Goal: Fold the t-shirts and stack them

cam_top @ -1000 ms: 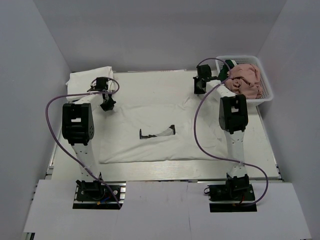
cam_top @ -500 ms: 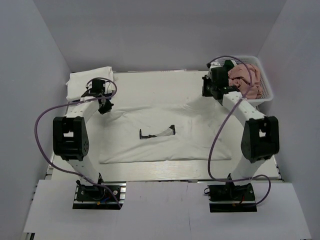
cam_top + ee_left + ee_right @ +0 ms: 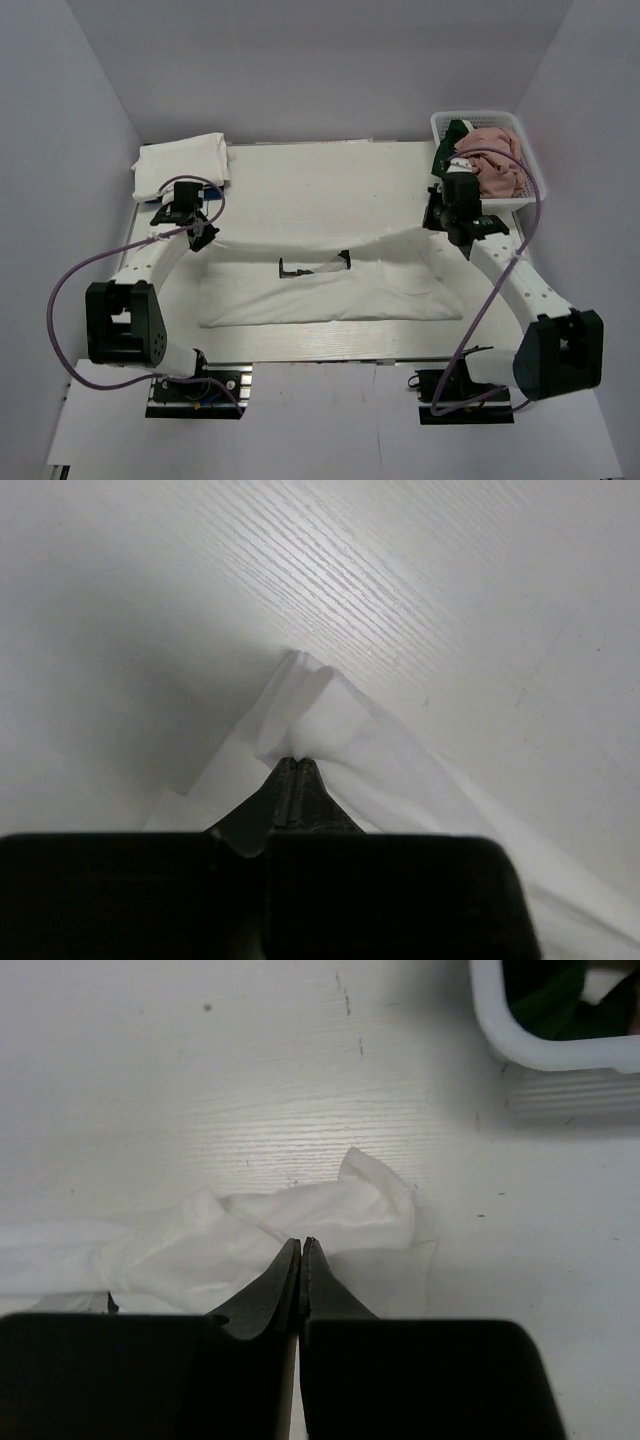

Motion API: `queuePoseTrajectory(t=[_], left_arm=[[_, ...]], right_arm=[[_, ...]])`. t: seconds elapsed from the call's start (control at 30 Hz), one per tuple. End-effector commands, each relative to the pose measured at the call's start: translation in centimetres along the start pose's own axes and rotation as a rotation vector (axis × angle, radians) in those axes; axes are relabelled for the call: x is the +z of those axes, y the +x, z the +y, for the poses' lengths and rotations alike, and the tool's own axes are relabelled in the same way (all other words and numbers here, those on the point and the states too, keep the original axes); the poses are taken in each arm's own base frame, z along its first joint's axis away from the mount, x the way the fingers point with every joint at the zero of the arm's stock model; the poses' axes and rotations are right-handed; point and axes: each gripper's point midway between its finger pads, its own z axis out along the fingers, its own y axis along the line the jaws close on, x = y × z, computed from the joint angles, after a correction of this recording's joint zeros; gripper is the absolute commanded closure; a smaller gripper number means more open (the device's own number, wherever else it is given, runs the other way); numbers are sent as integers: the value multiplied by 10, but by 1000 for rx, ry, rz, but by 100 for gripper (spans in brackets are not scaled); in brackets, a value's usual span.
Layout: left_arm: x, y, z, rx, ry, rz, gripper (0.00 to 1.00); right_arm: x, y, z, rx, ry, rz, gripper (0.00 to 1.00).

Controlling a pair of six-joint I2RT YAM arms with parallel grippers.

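Note:
A white t-shirt (image 3: 330, 295) with a dark robot-arm print (image 3: 316, 266) lies across the middle of the table. Its far edge is raised between my two grippers. My left gripper (image 3: 205, 233) is shut on the shirt's far left corner; the left wrist view shows the white cloth (image 3: 330, 715) pinched at the tips (image 3: 297, 761). My right gripper (image 3: 438, 222) is shut on the far right corner, with bunched cloth (image 3: 300, 1215) at its tips (image 3: 301, 1243). A folded white shirt (image 3: 182, 160) lies at the back left.
A white mesh basket (image 3: 480, 116) at the back right holds a dusty pink shirt (image 3: 497, 162) and a dark green one (image 3: 457, 132). Its rim (image 3: 520, 1052) shows in the right wrist view, just beyond the right gripper. White walls enclose the table.
Both grippers have moved from the far side towards the near edge, drawing the shirt's far edge with them over the shirt. The visible shirt area is shorter front to back.

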Motion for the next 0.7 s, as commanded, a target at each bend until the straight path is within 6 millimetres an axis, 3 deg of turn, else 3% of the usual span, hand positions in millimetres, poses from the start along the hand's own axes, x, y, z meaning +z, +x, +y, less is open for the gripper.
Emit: queuePoseTrajectory(t=[0.0,0.2,0.23,0.3,0.47,0.53,0.57,0.6,0.63,0.67], left_arm=[[-19,-19,7,-43,-10,-106,100],[-24,-30,7,-61,-20,-147,100],[-24,-30,7,-61,-20,-147,100],[-20,-23,13,-65,-41,-135,100],[-8,7,31,-88,-95,-73,100],[-10,23,46,-141,-165,-26,80],[-10,32,53,-161,-205,0,69],[-14,48,70,-200,-277,58,33],[-21,52,76,-220,-305,65,17],[-26,54,82,-236,-330,67,7]], right_arm=[[-26,-12,-17,79,89,-71,100],[-43,2,-30,95,139,-67,100],[-41,11,-32,91,145,-49,100],[-43,15,-31,93,132,-50,100],[-32,54,-17,94,38,43,100],[-32,79,-25,139,84,106,100],[-35,87,-28,163,105,127,94],[-40,112,-34,181,134,206,85],[-48,121,-34,227,139,211,68],[-52,132,-34,240,133,237,60]])
